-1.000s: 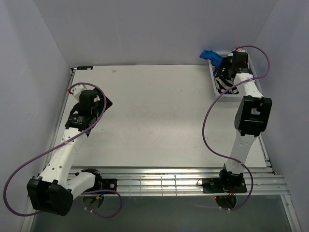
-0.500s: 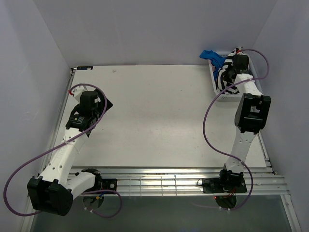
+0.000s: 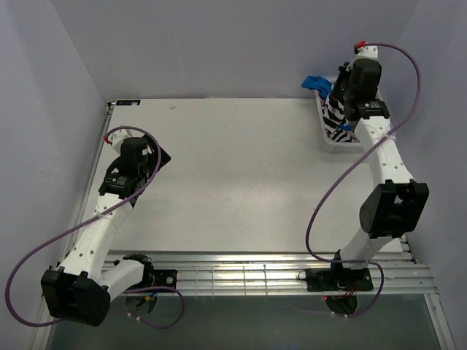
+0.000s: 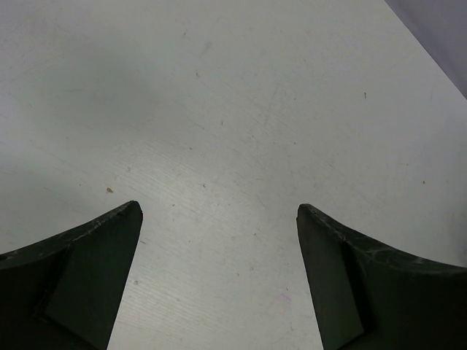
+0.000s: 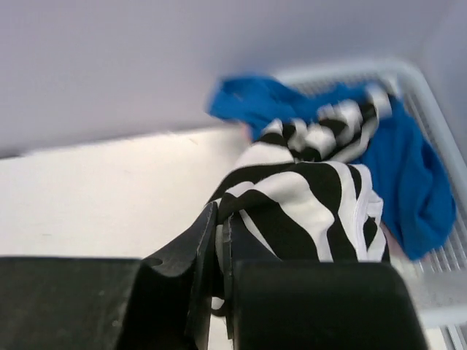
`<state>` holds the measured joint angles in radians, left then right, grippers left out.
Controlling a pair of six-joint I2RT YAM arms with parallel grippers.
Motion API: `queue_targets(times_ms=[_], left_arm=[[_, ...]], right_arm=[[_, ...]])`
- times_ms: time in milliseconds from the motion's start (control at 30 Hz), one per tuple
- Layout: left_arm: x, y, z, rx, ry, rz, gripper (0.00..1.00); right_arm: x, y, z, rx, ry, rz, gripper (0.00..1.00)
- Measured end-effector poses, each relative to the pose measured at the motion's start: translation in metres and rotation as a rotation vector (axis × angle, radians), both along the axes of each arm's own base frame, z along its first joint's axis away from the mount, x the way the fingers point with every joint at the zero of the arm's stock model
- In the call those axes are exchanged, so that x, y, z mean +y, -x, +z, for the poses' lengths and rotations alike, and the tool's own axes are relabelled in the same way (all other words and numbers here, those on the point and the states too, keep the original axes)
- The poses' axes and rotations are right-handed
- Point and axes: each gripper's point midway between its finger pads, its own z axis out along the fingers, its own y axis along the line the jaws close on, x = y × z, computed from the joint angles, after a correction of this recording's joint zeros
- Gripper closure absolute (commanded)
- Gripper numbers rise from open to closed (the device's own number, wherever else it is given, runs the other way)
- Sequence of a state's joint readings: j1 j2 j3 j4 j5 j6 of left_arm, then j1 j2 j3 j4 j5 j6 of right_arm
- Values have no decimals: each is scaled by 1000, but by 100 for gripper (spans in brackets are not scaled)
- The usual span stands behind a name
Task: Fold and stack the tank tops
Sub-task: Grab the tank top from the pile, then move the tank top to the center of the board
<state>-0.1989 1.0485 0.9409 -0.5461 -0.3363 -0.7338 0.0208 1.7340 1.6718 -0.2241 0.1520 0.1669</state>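
Right gripper (image 5: 219, 237) is pinched tight on the striped tank top (image 5: 306, 197) above the basket (image 5: 438, 109), left gripper (image 4: 219, 219) gaping wide over the table (image 4: 219, 109).

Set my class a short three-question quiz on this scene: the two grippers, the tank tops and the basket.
1. True or false: the left gripper is shut above the table.
2. What is the right gripper clamped on? A) a towel B) the striped tank top C) a sock
3. Fill in: the blue tank top lies partly in the white ____.
Key: 1 false; 2 B; 3 basket.
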Motion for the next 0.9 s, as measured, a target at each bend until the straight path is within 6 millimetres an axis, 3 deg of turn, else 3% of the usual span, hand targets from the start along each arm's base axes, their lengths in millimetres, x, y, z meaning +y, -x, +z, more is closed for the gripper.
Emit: queue_targets(times_ms=[67,167,267,333,433,500,567,600,633,700,733,833,900], left_arm=[[-2,0,0,0,8,-10,2],[-5,1,1,-3,20,-25,2],[-7,2,4,-11,30,-31,2],[-7,2,6,-18,34,-31,2],[-7,4,11,-35,37,-31,2],[-6,7,15,-46,38,-29,2],[-5,10,18,-51,37,-26,2],[-4,11,18,-51,35,-24,2],[-3,13,19,-52,35,-22,2],[-2,15,20,-52,33,-19,2],[-2,16,20,-52,33,-19,2],[-2,19,17,-34,35,-16,2],[-2,21,13,-17,37,-15,2]], right_arm=[[33,14,58,-132,14,74,92],[98,33,145,-321,17,275,92],[165,60,216,-476,23,515,92],[200,83,242,-543,27,659,92],[244,118,249,-581,24,863,92],[257,126,236,-563,16,925,92],[257,124,208,-498,6,923,92],[254,119,189,-450,-2,904,89],[252,113,168,-398,-15,883,79],[243,102,112,-259,-51,824,73],[237,96,81,-181,-70,788,53],[206,81,-27,117,-121,629,23],[183,75,-86,288,-128,530,8]])
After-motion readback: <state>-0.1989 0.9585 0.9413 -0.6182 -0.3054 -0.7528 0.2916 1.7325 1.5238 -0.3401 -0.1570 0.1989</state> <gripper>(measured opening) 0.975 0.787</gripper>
